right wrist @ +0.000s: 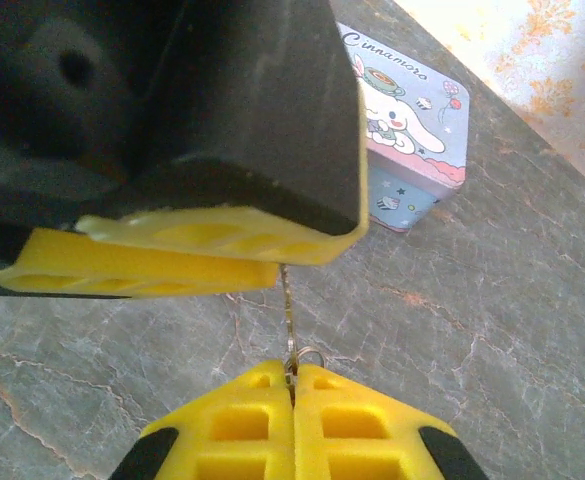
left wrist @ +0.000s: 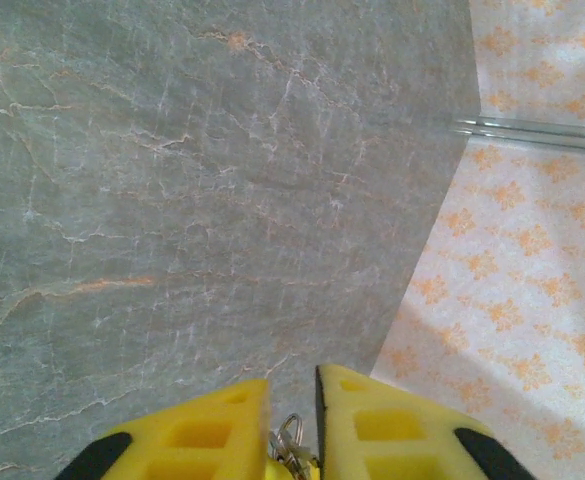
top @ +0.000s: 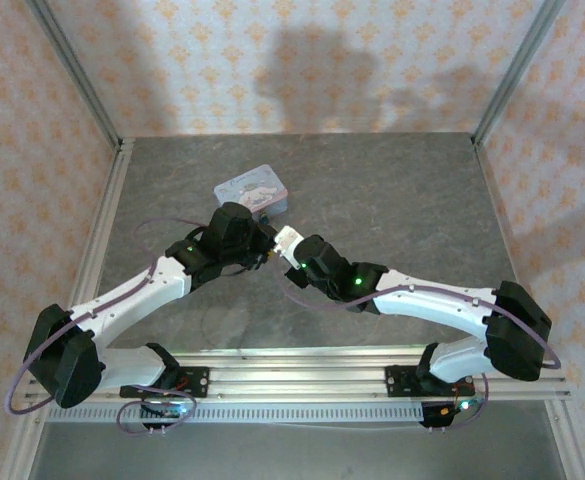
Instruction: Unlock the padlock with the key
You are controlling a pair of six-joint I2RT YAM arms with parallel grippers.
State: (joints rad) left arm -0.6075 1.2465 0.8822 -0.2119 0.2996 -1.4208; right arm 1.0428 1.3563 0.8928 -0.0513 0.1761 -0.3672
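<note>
Worktop [top: 392,200]: matt grey stone-look sheet with fine pale veins. Tin [right wrist: 412,120]: smooth printed metal, slight gloss. Key [right wrist: 288,310]: thin shiny metal. Fingers [right wrist: 267,390]: matt yellow plastic with moulded pockets. Walls [top: 272,60]: matt patterned paper look. Rails [top: 302,365]: dull silvery metal.

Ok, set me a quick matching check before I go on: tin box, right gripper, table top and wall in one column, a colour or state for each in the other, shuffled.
Things:
1. tin box
2. right gripper
3. table top
4. wall

Colour or state:
A. grey, marbled
B. shut on the key
C. pale, with an orange floral pattern
D. pastel blue and pink, with a cartoon lid

Pairs: 1-D, 2-B, 3-A, 4-C
</note>
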